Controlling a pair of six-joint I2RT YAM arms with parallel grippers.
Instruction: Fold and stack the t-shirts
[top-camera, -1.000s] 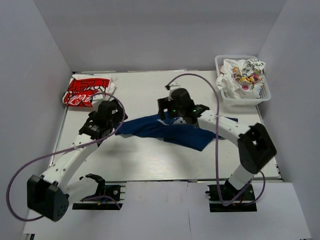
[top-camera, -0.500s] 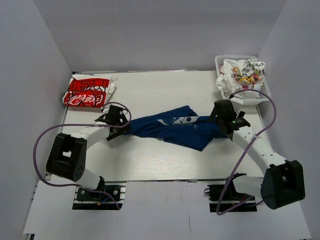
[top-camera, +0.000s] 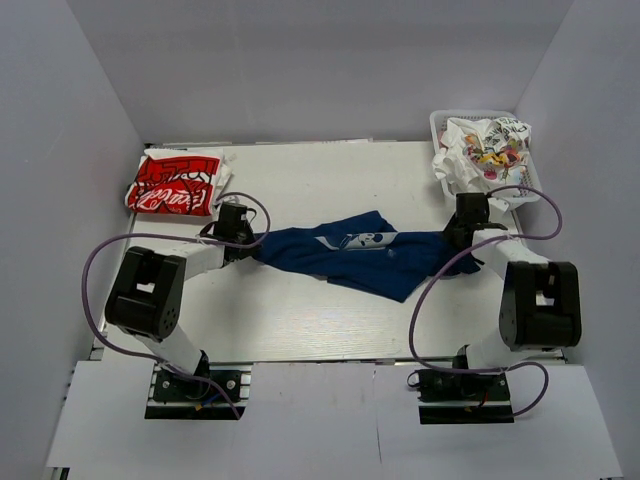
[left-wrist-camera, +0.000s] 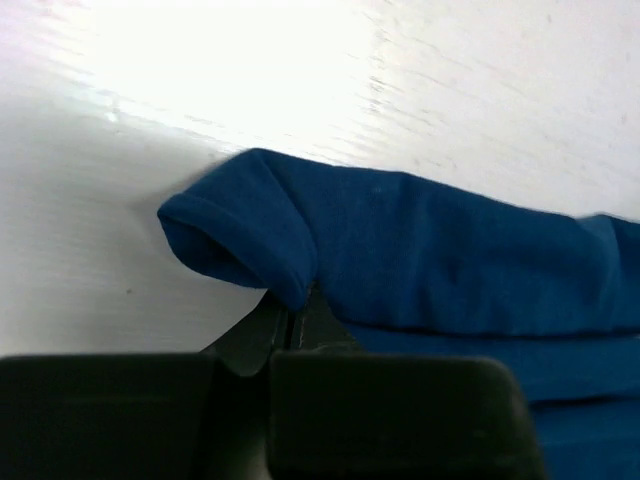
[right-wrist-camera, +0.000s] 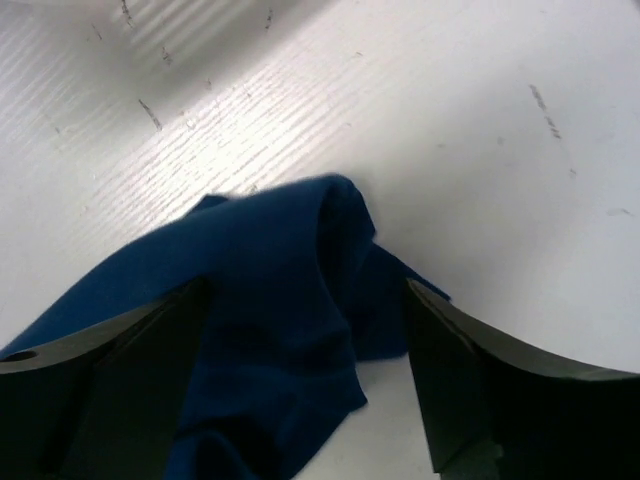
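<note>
Up close, the left wrist view tells me what the overhead cannot: the left gripper (left-wrist-camera: 292, 318) clamps a sleeve hem of the navy t-shirt (left-wrist-camera: 450, 260). The right gripper (right-wrist-camera: 308, 295) stands spread wide, navy cloth bunched between its fingers. From above, that shirt lies stretched across the middle of the white table (top-camera: 300, 320). Farther back sit a folded red-and-white t-shirt (top-camera: 175, 185), left, and a basket (top-camera: 528, 185) of white t-shirts (top-camera: 485, 150), right, under pale walls (top-camera: 300, 60).

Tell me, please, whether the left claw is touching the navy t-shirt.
Touching. The left wrist view shows the left claw shut, pinching the rolled edge of the navy t-shirt.
</note>
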